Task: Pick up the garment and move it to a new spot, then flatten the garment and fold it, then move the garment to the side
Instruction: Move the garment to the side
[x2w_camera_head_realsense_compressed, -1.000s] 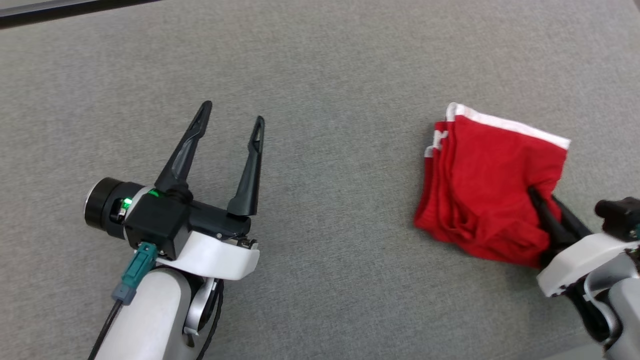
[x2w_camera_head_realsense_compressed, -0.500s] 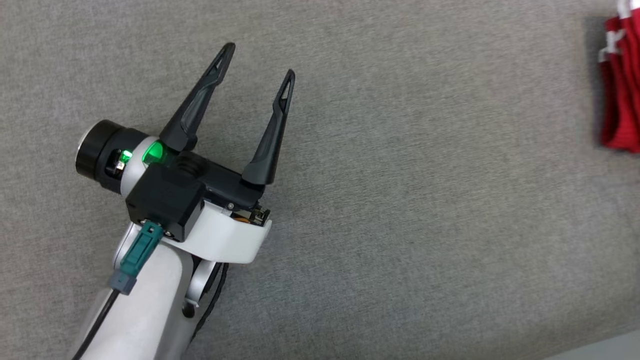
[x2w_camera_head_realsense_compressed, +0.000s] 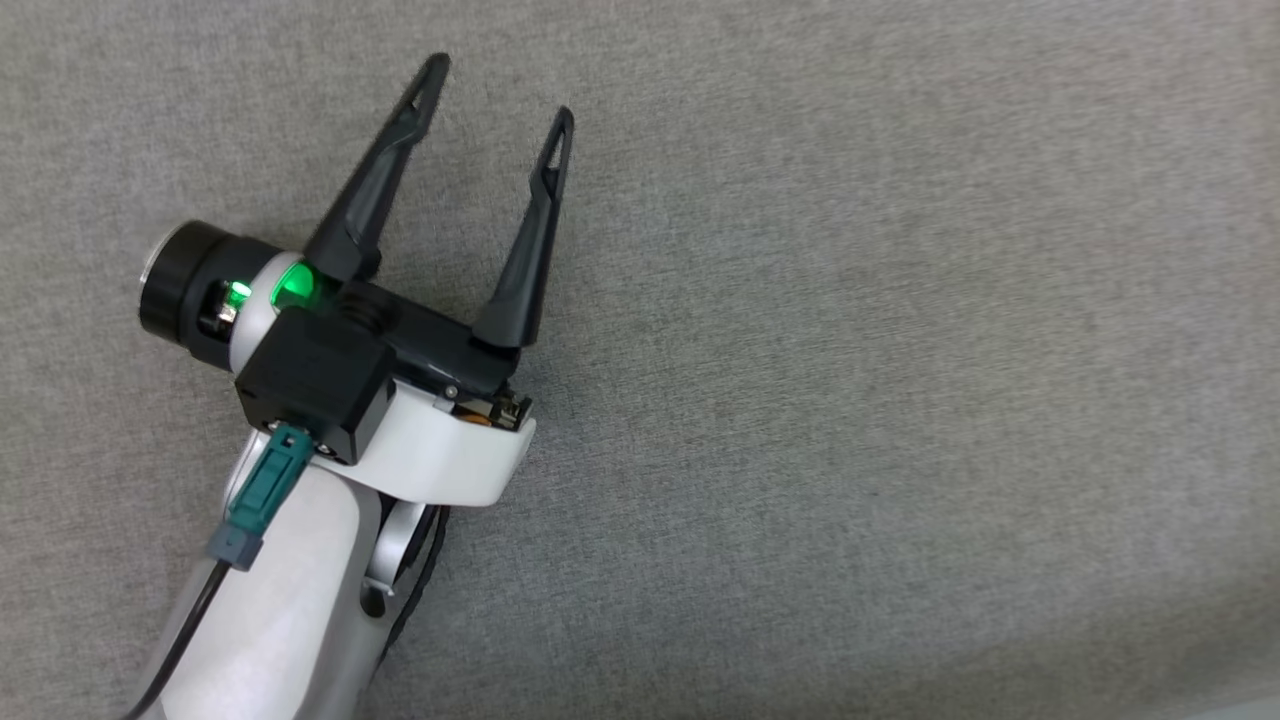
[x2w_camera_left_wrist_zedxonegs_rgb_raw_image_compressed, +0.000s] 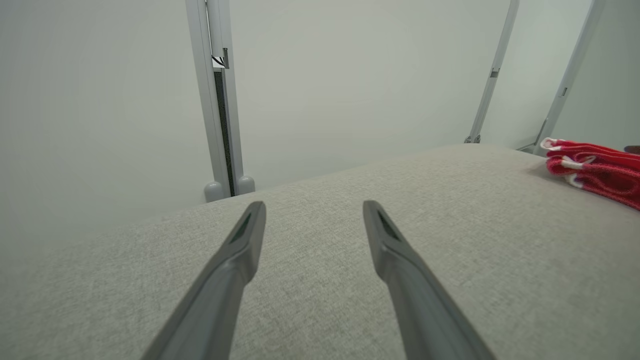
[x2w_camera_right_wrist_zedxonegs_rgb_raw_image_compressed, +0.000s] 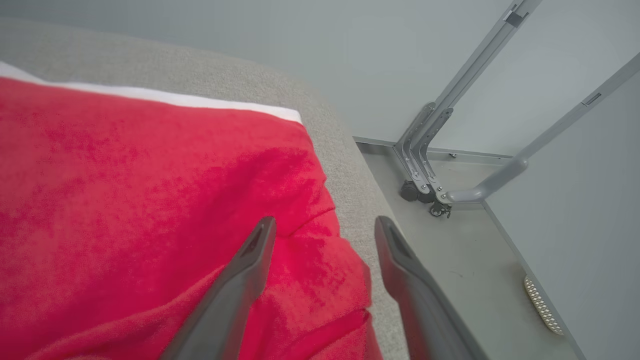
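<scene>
Lying in a layered stack at the right edge of the table (x2w_camera_head_realsense_compressed: 900, 300), the red garment (x2w_camera_right_wrist_zedxonegs_rgb_raw_image_compressed: 150, 175) with its white band looked folded and set to the side. The right gripper (x2w_camera_right_wrist_zedxonegs_rgb_raw_image_compressed: 325, 220) hung just over its near corner with its fingers spread wide, one above the cloth and the other above the table's edge, and no fabric was pinched between them. The left gripper (x2w_camera_head_realsense_compressed: 500, 88) was well apart from the garment, over bare table, its jaws also wide and holding nothing. Judged from this, the moving, flattening and folding appeared done, and little seemed left beyond drawing the right arm clear; some creases showed near that corner.

The table was covered in plain grey woven fabric, without other objects in view. Beyond its far edge stood a pale wall (x2w_camera_left_wrist_zedxonegs_rgb_raw_image_compressed: 350, 75) with upright metal posts (x2w_camera_left_wrist_zedxonegs_rgb_raw_image_compressed: 215, 100). To the right lay a grey floor (x2w_camera_right_wrist_zedxonegs_rgb_raw_image_compressed: 450, 260), where slanted frame legs (x2w_camera_right_wrist_zedxonegs_rgb_raw_image_compressed: 435, 135) met a small caster (x2w_camera_right_wrist_zedxonegs_rgb_raw_image_compressed: 411, 191).
</scene>
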